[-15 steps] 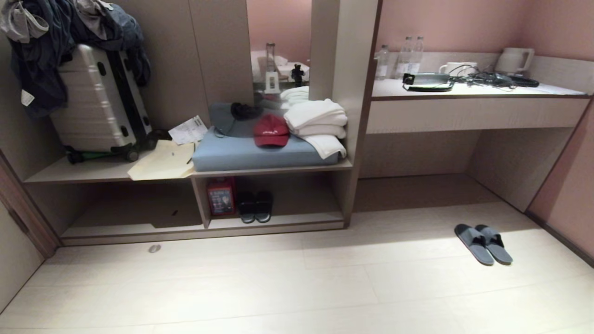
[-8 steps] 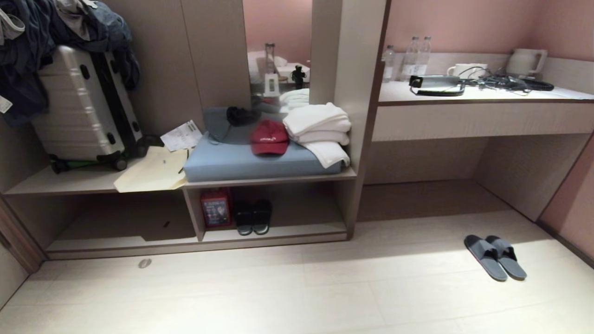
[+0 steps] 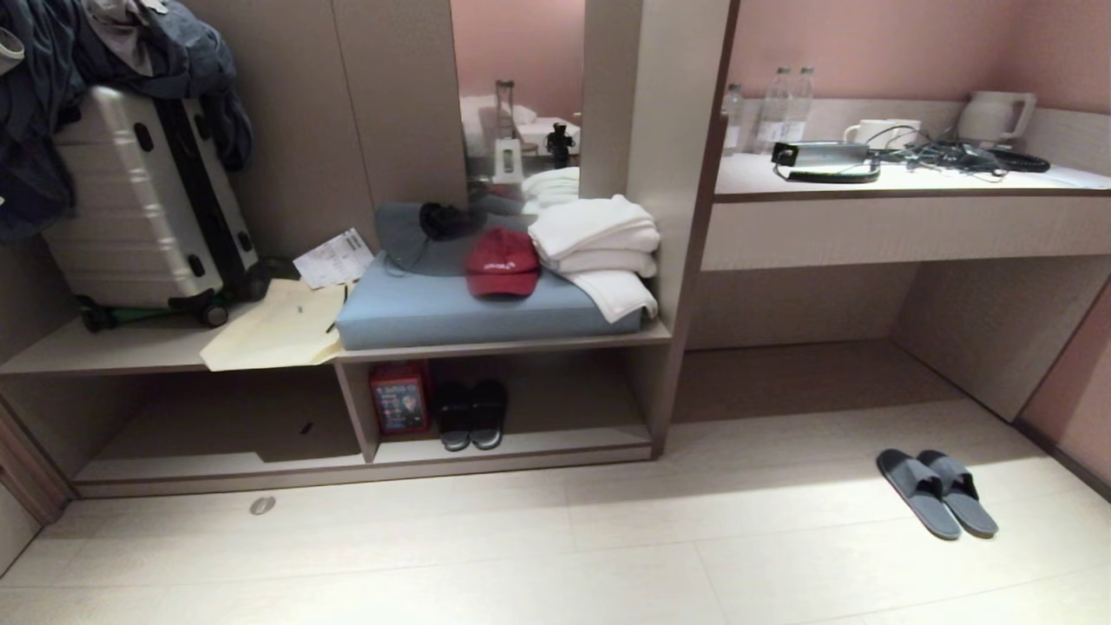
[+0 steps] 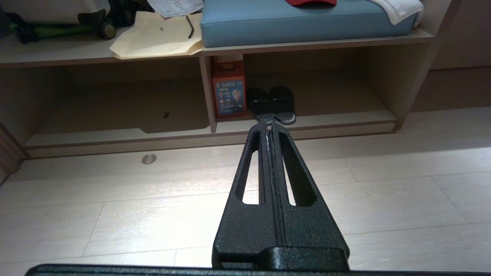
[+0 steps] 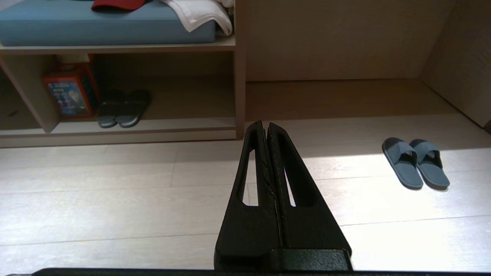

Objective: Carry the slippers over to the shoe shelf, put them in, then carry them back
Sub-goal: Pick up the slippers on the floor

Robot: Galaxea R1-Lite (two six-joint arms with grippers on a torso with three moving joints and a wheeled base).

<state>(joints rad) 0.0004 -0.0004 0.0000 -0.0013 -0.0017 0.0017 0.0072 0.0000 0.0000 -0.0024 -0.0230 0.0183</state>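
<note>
Grey-blue slippers [image 3: 936,491] sit side by side on the pale floor [image 3: 521,555], well right of the shoe shelf [image 3: 499,446]. Shelf's right cubby holds a red box [image 3: 399,398] against the divider w/ a darker slipper pair [image 3: 471,415] just beside it; left cubby looks bare apart from a small dark speck. Left gripper [image 4: 267,128] & right gripper [image 5: 262,127] both clenched, holding nothing, above floor.

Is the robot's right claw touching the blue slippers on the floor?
Apart. The right wrist view shows bare floor between the shut right gripper and the slippers.
</note>
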